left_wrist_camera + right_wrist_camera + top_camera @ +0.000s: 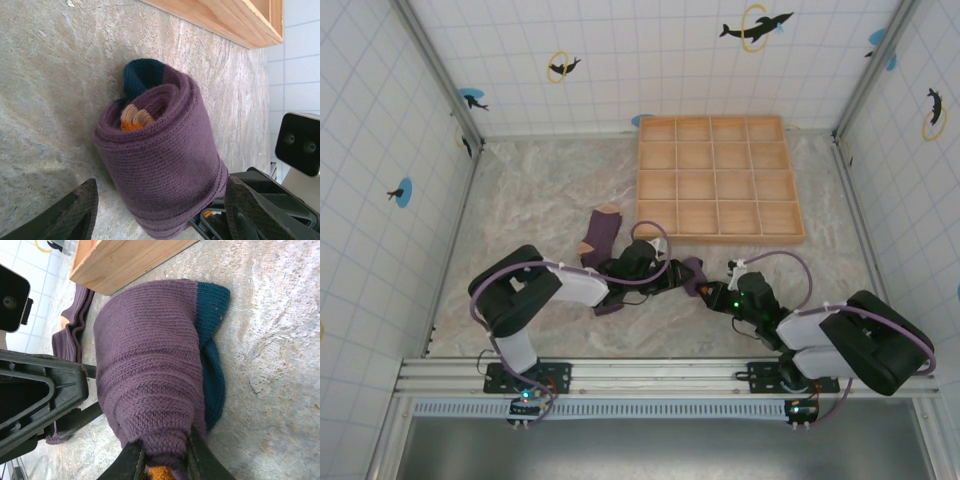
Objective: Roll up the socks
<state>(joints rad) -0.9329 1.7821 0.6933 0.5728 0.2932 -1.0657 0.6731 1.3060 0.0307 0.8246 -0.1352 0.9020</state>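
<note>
You're finishing one roll: right gripper pinches its end, left gripper straddles it, jaws apart (not gripping), so next probably means closing left and tucking the cuff.

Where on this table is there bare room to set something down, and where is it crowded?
Free: the far-left table between left wall, wooden tray and flat sock; also the near strip between the arm bases. Crowded: the centre before the tray, where left gripper and right gripper meet at the rolled sock.
</note>
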